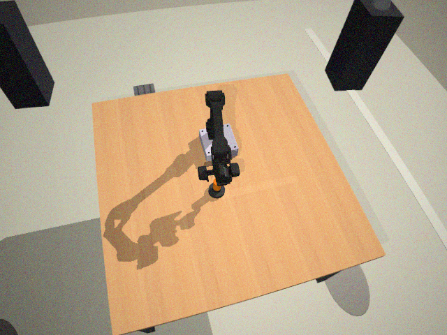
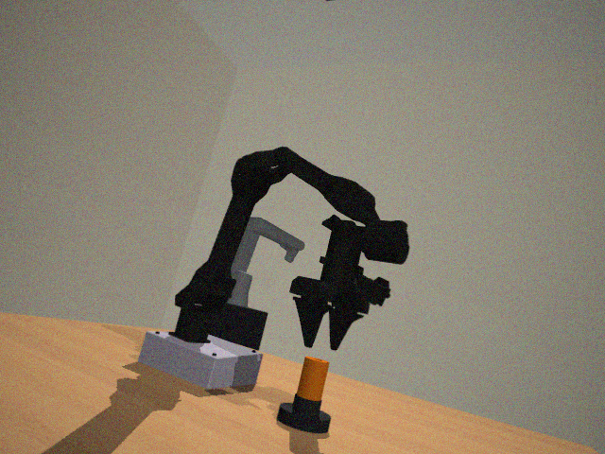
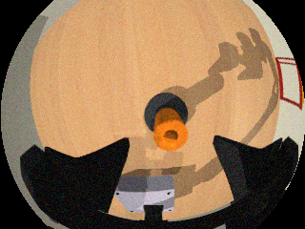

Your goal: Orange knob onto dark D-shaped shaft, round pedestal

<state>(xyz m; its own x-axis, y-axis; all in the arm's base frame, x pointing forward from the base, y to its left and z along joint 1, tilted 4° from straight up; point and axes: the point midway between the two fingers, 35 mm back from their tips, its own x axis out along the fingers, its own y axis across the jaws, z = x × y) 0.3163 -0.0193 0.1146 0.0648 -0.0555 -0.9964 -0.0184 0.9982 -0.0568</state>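
The orange knob (image 1: 216, 186) (image 2: 313, 378) (image 3: 160, 136) stands upright on the dark round pedestal (image 1: 216, 195) (image 2: 303, 420) (image 3: 152, 106). In the exterior view its lower end meets the pedestal's raised collar, with no bare shaft or gap visible between them. The shaft is hidden inside the knob. A dark hole shows in the knob's top in the wrist view. My gripper (image 2: 321, 347) (image 3: 173, 141) is open and empty, with its fingertips a little above the knob's top and not touching it. In the top view the arm hides the fingertips.
The arm's pale base block (image 1: 232, 141) (image 2: 178, 362) (image 3: 152, 197) sits on the wooden table (image 1: 281, 230) (image 2: 63, 341) (image 3: 95, 72) behind the pedestal. The arm's shadow falls across the table. Two dark blocks (image 1: 360, 47) (image 1: 26, 68) show beyond the table in the top view.
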